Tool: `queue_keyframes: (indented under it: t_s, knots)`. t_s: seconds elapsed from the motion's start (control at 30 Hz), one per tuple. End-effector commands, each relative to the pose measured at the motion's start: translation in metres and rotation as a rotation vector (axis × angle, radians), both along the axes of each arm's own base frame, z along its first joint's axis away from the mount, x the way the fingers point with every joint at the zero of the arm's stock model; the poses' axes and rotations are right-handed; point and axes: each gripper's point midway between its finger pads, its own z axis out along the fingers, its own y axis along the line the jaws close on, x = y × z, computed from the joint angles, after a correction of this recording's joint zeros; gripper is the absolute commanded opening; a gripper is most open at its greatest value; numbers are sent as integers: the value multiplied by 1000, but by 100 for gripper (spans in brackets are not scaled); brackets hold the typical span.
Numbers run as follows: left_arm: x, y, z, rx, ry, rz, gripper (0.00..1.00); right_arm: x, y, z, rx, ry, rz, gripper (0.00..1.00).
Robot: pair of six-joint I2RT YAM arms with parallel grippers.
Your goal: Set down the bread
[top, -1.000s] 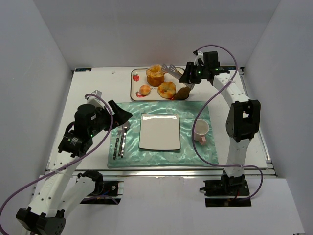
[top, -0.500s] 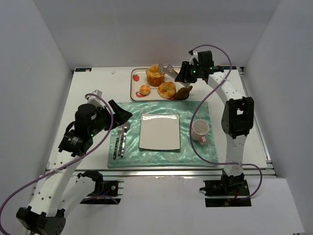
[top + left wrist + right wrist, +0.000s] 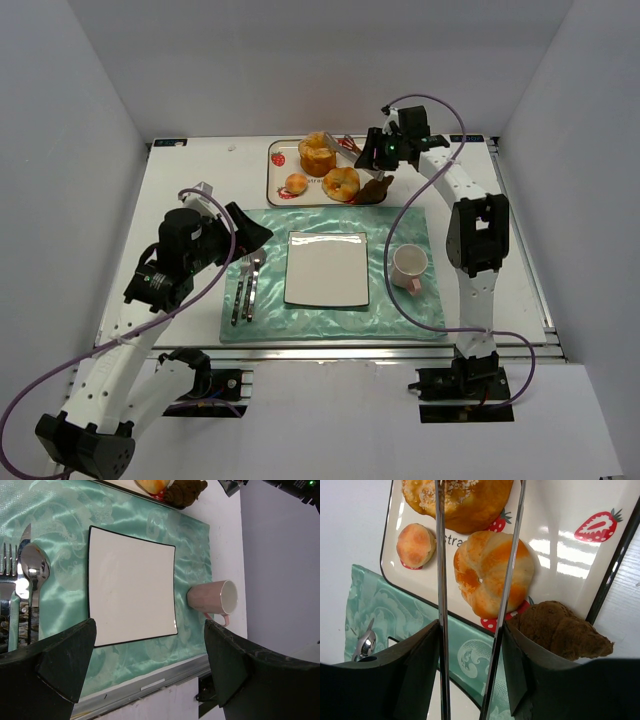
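The bread (image 3: pixel 317 153) is a tall golden muffin with a browned top, standing at the back of the strawberry-print tray (image 3: pixel 274 172). My right gripper (image 3: pixel 374 160) is part open around metal tongs (image 3: pixel 346 147) whose arms reach left to the bread. In the right wrist view the tongs (image 3: pixel 441 580) run up between my right gripper's (image 3: pixel 470 647) fingers, their two arms spread over the bread (image 3: pixel 465 502) at the top edge. I cannot tell if they touch it. My left gripper (image 3: pixel 250 233) is open and empty over the mat's left side; it also shows in the left wrist view (image 3: pixel 150 665).
The tray also holds a flatter golden bun (image 3: pixel 341 183), a small round bun (image 3: pixel 296 184) and a dark brown pastry (image 3: pixel 375 190). On the teal mat (image 3: pixel 390 310) lie a white square plate (image 3: pixel 326 267), a pink cup (image 3: pixel 410 264), and a fork and spoon (image 3: pixel 245 288).
My right gripper has moved left with the tongs, bringing their arms up to the bread. My left arm has shifted slightly.
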Motion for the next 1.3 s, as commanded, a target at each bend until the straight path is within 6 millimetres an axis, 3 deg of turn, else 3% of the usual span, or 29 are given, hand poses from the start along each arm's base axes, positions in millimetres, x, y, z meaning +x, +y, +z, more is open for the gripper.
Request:
queue_keyframes:
  t_s: [0.0, 0.23, 0.43, 0.53, 0.63, 0.97, 1.27]
  knots:
    - [1, -3, 24, -22, -55, -13, 98, 13, 14, 28, 33, -91, 15, 55]
    - [2, -3, 25, -19, -55, -11, 98, 17, 18, 20, 26, -84, 4, 53]
    - [3, -3, 25, -19, -57, -8, 98, 11, 20, 14, 33, -59, 14, 42]
    - [3, -3, 25, -21, -57, -9, 98, 7, 20, 18, 42, -57, 22, 33]
    - [4, -3, 24, -23, -60, -7, 98, 1, 21, 28, 63, -58, 29, 1]
    - [1, -4, 26, -29, -64, -13, 98, -7, 38, 93, 242, -89, 56, 0]
    - [-2, -2, 30, -36, -68, -6, 98, -7, 33, 117, 270, -123, 51, 0]
